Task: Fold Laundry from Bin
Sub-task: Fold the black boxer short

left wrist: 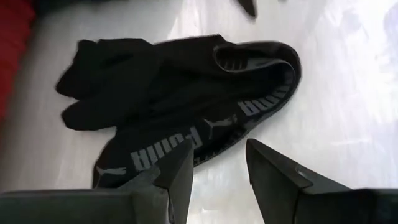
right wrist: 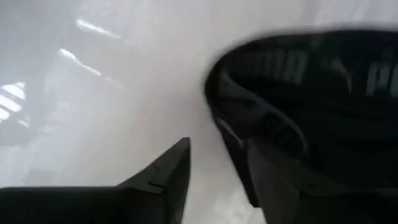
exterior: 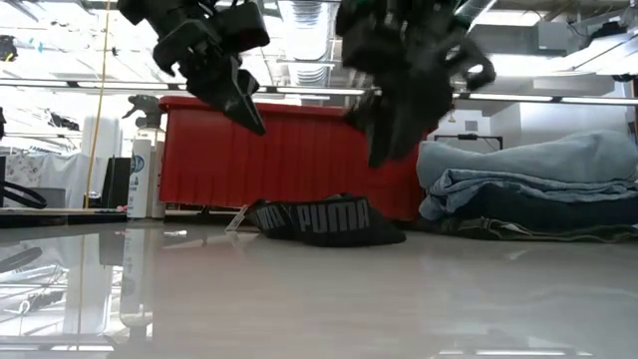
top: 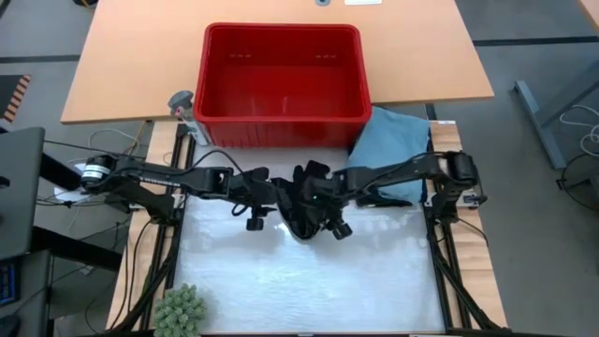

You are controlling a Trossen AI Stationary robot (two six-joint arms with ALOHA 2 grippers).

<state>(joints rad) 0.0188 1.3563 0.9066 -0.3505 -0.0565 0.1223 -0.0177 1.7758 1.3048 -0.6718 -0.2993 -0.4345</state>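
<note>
1. High view shows us both arms meeting over the table's middle: the left gripper reaches in from nine o'clock, the right gripper from three o'clock.
2. We see each pair of fingers parted with a narrow gap and nothing between them; in the low view both hang clear above the table.
3. Directly beneath them lies one black garment, a waistband with pale lettering, bunched flat on the table and touching neither gripper.
4. At twelve o'clock stands one red bin; we can see its floor, and no cloth shows inside.
5. At about two o'clock, just beside the bin, sits one pile of folded laundry, light blue on top with darker layers under it in the low view.
6. We judge the task nearly finished: the bin looks emptied, and only the black piece remains to be tidied and stacked.
7. We count two grippers, one bin, one pile, one loose garment.
</note>
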